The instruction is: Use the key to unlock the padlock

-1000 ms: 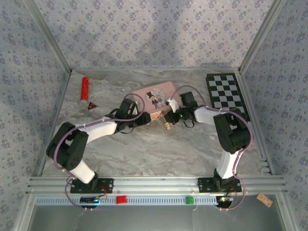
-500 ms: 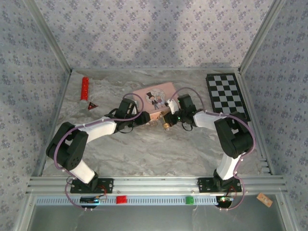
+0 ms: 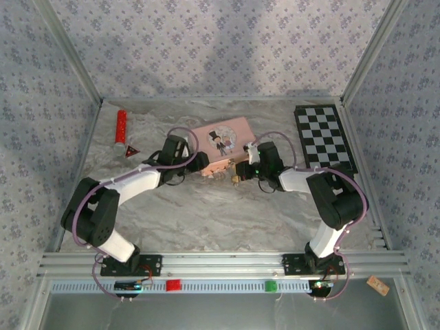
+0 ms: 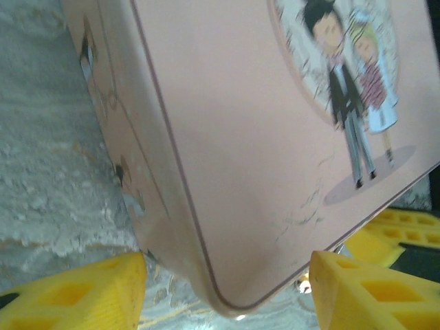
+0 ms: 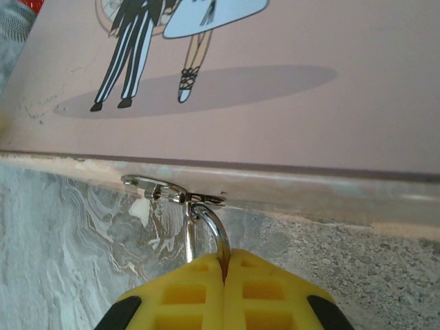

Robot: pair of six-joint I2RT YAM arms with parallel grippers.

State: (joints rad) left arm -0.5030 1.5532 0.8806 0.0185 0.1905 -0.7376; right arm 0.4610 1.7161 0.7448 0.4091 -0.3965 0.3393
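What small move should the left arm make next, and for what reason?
Probably shut the left gripper on the pink tin to steady it. Its fingers stand open on either side of the tin's near corner, while the right gripper is shut on the padlock by its shackle, which passes through the tin's hasp.

A pink rectangular tin point(image 3: 221, 142) lies on the grey marbled table point(image 3: 206, 213), a little behind its middle, turned at a slight angle. On its lid a cartoon couple point(image 4: 357, 82) is printed, the man in a dark suit. A small silvery hasp point(image 5: 155, 187) sits on its side wall. A black and white checkerboard point(image 3: 323, 136) lies flat at the far right. At the far left lies a red cylinder point(image 3: 121, 126), and just beside it a small red triangular piece point(image 3: 130, 150). On the front rail point(image 3: 220, 261) stand a red block point(image 3: 173, 284) and a green block point(image 3: 271, 284), well apart
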